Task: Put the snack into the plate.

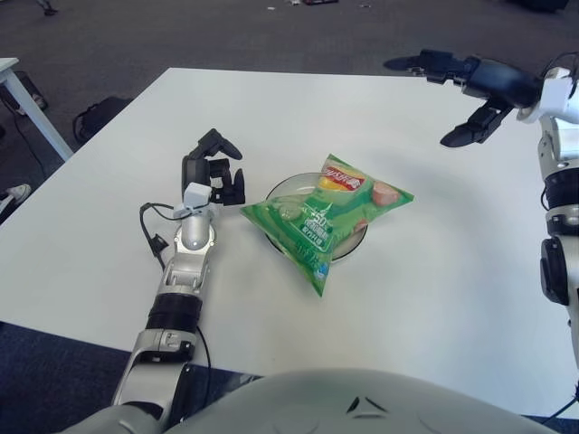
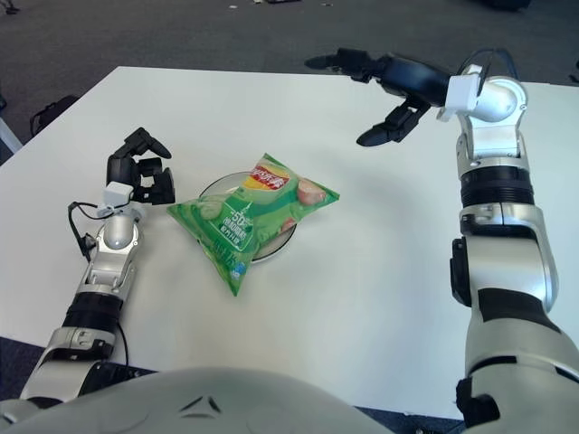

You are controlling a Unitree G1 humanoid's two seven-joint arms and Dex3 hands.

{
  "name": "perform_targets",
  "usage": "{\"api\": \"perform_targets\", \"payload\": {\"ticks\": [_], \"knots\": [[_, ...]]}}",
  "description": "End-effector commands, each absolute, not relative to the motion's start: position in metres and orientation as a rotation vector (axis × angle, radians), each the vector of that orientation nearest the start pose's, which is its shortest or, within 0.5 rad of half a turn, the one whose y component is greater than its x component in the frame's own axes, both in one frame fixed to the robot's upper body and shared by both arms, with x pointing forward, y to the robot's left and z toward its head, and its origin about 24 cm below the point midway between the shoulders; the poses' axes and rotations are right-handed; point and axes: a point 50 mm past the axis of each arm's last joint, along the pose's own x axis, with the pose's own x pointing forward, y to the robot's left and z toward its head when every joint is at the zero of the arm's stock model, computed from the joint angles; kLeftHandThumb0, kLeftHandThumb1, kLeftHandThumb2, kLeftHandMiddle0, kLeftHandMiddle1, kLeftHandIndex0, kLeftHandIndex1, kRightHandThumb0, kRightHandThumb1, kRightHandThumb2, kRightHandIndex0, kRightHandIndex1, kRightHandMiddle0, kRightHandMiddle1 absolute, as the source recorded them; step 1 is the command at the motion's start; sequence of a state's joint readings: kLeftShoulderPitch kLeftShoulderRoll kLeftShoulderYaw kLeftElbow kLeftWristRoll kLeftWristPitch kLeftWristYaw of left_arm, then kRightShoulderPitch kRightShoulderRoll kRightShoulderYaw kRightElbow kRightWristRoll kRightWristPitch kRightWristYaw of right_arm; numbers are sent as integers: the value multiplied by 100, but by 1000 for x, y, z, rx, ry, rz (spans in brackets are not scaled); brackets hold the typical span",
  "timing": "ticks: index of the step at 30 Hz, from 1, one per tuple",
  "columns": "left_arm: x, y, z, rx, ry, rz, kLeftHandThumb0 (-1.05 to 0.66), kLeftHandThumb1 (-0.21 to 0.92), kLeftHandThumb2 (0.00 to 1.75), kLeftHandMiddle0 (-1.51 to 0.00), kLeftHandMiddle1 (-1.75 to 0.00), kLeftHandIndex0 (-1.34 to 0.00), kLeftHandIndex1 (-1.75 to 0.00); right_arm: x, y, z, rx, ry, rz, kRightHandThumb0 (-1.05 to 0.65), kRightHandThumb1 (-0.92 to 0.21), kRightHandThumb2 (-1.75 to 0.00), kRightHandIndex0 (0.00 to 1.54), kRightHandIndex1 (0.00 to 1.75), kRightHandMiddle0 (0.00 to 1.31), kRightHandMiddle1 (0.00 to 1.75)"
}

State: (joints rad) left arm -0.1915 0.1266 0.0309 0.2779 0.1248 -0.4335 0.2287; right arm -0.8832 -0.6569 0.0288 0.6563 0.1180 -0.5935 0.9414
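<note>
A green snack bag point(image 1: 321, 217) lies across the round plate point(image 1: 282, 187) near the middle of the white table, overhanging the plate's rim toward me. My right hand point(image 1: 452, 95) is raised above the table's far right, well away from the bag, fingers spread and holding nothing. My left hand point(image 1: 214, 172) hovers just left of the plate with its fingers curled, nothing in them.
The white table point(image 1: 434, 271) stretches around the plate. Beyond its far edge is dark carpet, with a dark bag point(image 1: 98, 116) on the floor and a white table leg point(image 1: 32, 104) at the far left.
</note>
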Motion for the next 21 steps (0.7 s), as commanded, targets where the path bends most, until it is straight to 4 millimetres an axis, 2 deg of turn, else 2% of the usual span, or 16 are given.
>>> {"api": "perform_targets", "payload": {"ticks": [1,3,6,8,12,16,21], "knots": [[256,174,19,165,-162,179,-57,14,154,-142,-175,-77,-175,354,-218,222,-872,-456,707,-69,-53,-86,11,10,0,69],[256,175,19,164,-163,176,-57,14,154,-142,-175,-77,-175,353,-217,224,-881,-457,660,-71,-51,-86,7,24,0,79],[255,176,20,162,-165,175,-57,14,154,-143,-175,-77,-175,350,-216,218,-877,-453,600,-73,-45,-89,2,54,0,96],[255,177,20,159,-166,173,-57,14,154,-143,-175,-77,-175,346,-218,213,-876,-464,563,-73,-44,-92,1,65,0,101],[254,178,19,152,-165,170,-57,14,154,-143,-175,-77,-175,337,-228,193,-825,-452,466,-71,-45,-96,3,80,0,107],[254,179,19,141,-167,167,-56,15,153,-143,-175,-76,-175,328,-224,166,-630,-375,400,-63,-44,-101,5,91,0,116],[255,179,20,125,-178,166,-56,15,152,-143,-175,-76,-175,328,-225,136,-426,-244,334,-50,-43,-112,4,103,0,129]]}}
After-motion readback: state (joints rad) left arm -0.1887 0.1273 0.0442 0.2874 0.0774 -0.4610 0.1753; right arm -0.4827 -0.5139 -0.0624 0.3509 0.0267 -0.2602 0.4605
